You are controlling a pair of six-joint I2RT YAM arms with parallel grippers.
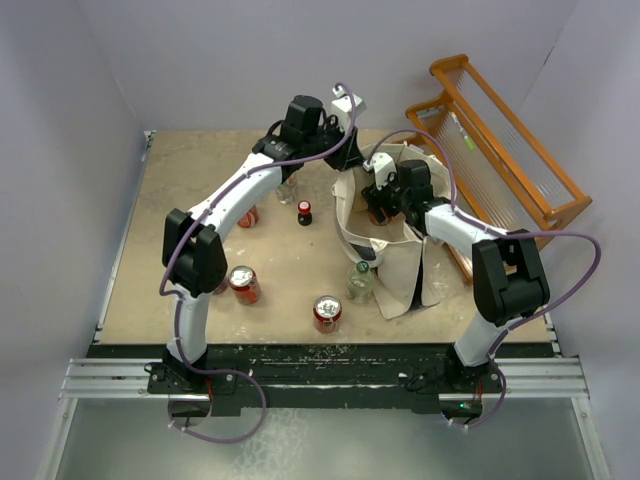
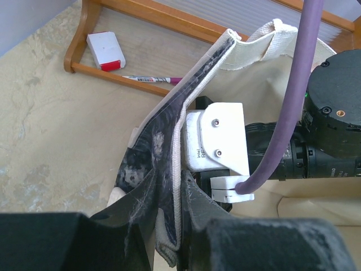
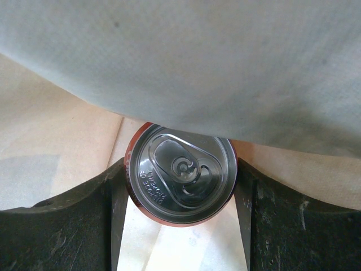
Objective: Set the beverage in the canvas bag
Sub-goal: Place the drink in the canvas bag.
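Soft, even overhead light fills the top view, leaving only faint shadows on the table (image 1: 290, 270). In the wrist views, the left fingers (image 2: 271, 243) are dark and blurred while the bag (image 2: 265, 84) is sharp. The can (image 3: 180, 172) lid is crisp with a mild sheen, and the canvas above it is soft.

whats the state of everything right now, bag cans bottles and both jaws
canvas bag, mouth open, rim pinched
held can, upright, sealed, inside the bag
left gripper, jaws shut on bag rim
right gripper, jaws shut on held can
left table can, upright
middle table can, upright
green-capped bottle, upright, capped
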